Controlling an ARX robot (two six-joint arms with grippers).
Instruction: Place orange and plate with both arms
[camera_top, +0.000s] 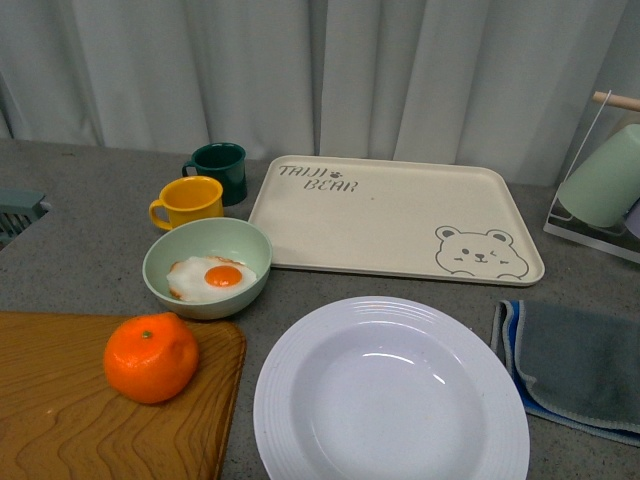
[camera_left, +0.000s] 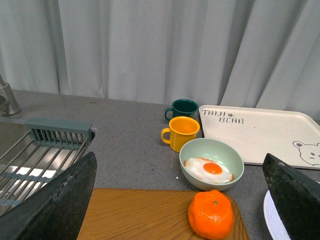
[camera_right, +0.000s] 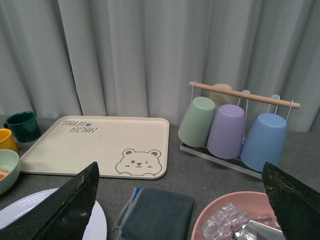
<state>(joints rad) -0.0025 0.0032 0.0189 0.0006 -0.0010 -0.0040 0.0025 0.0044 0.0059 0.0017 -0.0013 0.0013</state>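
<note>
The orange lies on a wooden cutting board at the front left. To its right the white plate rests on the counter, with nothing in it. Neither arm shows in the front view. In the left wrist view my left gripper is open, and the orange sits on the board between its dark fingers, nearer the right one. My right gripper is open too, over a grey cloth; the plate's rim shows beside one finger.
A pale green bowl holding a fried egg stands behind the board, then a yellow mug and a dark green mug. The cream bear tray lies at the back. A cup rack, pink ice bowl and sink rack flank the scene.
</note>
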